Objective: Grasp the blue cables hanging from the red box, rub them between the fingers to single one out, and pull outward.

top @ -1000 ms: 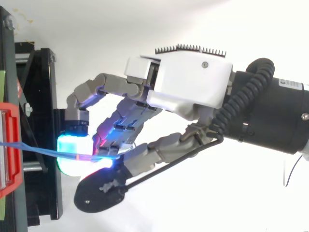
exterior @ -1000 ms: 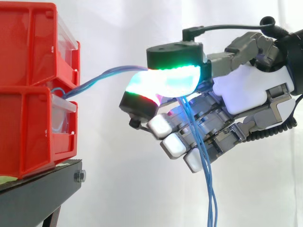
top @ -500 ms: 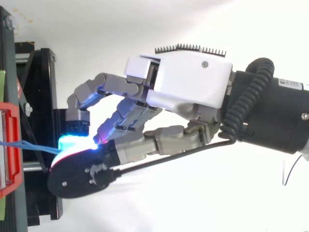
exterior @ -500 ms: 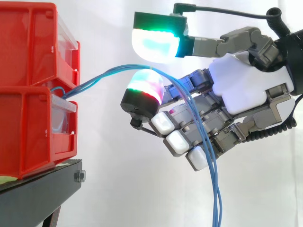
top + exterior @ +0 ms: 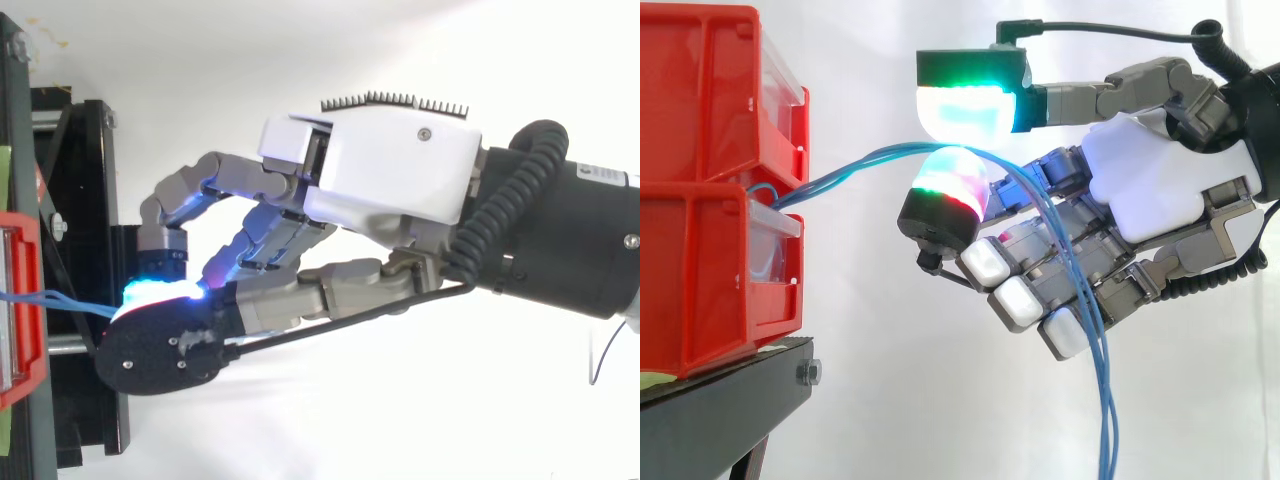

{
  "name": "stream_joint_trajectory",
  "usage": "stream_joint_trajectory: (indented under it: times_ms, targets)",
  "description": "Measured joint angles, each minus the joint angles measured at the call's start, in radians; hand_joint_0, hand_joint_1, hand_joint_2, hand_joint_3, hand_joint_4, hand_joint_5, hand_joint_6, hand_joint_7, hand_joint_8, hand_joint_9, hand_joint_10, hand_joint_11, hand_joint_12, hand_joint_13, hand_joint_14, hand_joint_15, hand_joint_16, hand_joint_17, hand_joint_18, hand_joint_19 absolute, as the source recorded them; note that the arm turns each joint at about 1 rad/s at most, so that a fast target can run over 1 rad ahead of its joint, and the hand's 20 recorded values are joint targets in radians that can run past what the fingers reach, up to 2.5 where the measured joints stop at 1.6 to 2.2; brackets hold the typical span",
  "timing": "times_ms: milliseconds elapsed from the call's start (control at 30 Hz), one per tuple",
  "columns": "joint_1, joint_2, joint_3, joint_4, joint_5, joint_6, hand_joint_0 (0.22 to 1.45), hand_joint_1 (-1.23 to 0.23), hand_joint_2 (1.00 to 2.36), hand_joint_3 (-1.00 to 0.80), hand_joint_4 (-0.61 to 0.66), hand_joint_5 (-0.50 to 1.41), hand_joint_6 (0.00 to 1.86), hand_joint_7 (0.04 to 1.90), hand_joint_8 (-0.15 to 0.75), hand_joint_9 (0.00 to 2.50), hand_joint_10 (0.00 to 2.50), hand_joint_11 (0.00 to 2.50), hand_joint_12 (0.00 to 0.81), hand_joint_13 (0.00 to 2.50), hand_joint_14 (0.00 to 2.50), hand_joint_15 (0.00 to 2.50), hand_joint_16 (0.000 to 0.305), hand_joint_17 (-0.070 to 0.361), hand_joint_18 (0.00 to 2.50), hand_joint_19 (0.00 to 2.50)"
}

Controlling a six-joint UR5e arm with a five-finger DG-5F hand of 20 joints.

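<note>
**Desk:** Side view first. What's different from a second ago?

**Me:** A second ago I had the thumb clamped down on the blue cables [image 5: 868, 158]. Now the thumb pad [image 5: 968, 108] stands higher, with hardly a gap to the pad beneath. So the fingers [image 5: 950, 185] are nearly closed at the pinch, with the cables between them. The cables drape over that lower pad. They run out from the red box [image 5: 700, 270], cross the pad, then drop past the curled lower fingers toward the bottom edge.

**Desk:** Meaning?

**Me:** I judge I'm between rubs. The strands lie bunched together, none singled out, so I must rub again before any pull.

**Desk:** Top view?

**Me:** The thumb's dark back [image 5: 160, 345] has swung toward the box and now covers the glowing pad. I see the cables as a short run between the box and the hand [image 5: 390, 170].

**Desk:** Room to move?

**Me:** Plenty away from the box: open air before the white curtain [image 5: 890, 380], so I think the pull path is free. The tight side is toward the box. From above, the thumb overlaps the bench [image 5: 95, 200], though the side view shows the hand above it and apart from the box front.
</note>
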Motion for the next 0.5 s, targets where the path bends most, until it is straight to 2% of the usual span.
stream_joint_trajectory:
  times_ms: [100,367,400,500]
  targets:
    - [0.0,0.0,0.0,-0.001,0.001,0.0,0.49,-0.65,1.0,-0.49,0.14,-0.17,0.87,1.02,0.326,0.95,0.01,0.49,0.42,0.91,0.02,0.58,0.052,0.116,0.81,0.58]
    - [0.0,0.0,0.0,-0.002,0.001,0.0,0.49,-0.63,1.0,-0.5,0.15,-0.16,0.86,1.03,0.329,0.96,0.01,0.48,0.423,0.92,0.02,0.58,0.052,0.116,0.81,0.58]
    - [0.0,0.0,0.0,-0.002,0.001,0.0,0.49,-0.63,1.0,-0.5,0.15,-0.16,0.86,1.04,0.329,0.96,0.01,0.48,0.421,0.92,0.02,0.57,0.051,0.116,0.81,0.59]
    - [0.0,0.0,0.0,-0.002,0.001,0.0,0.55,-0.68,1.01,-0.35,0.13,-0.16,0.86,1.09,0.317,0.95,0.02,0.49,0.4,0.9,0.02,0.58,0.048,0.107,0.78,0.6]
